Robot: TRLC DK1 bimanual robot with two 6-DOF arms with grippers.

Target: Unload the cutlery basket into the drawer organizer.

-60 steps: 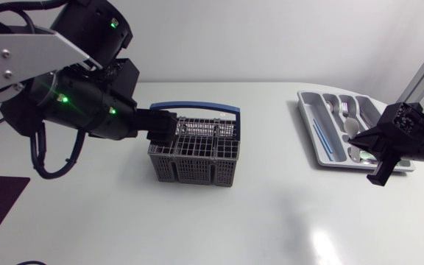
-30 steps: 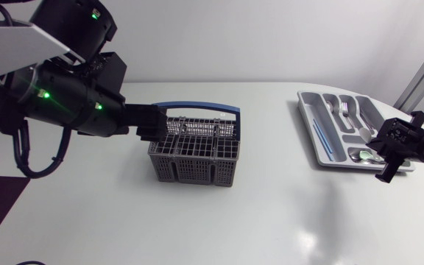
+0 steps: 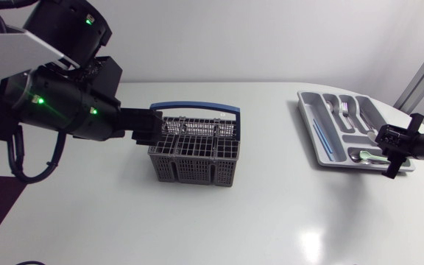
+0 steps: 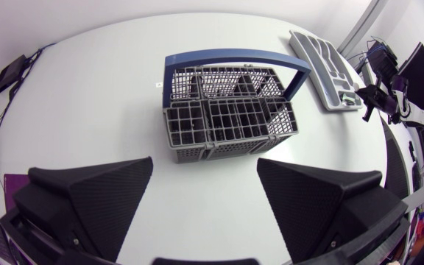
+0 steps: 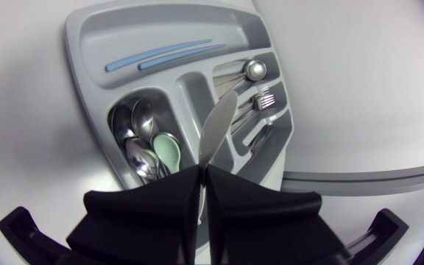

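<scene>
Hovering at the nine o'clock side of the grey cutlery basket [image 3: 193,156], my left fingers [image 3: 152,131] stand wide apart with nothing between them. The left wrist view shows the basket just ahead of them, its blue handle [image 4: 234,55] arched along the far side. Well apart at three o'clock on the white desk [image 3: 271,213] lies the grey drawer organizer [image 3: 305,110], holding spoons [image 5: 133,126], two blue sticks [image 5: 160,51] and more silver cutlery [image 5: 260,88]. At its four o'clock corner my right fingers [image 5: 197,188] are pinched tight on a silver knife [image 5: 218,129], its blade over the organizer's middle compartments.
</scene>
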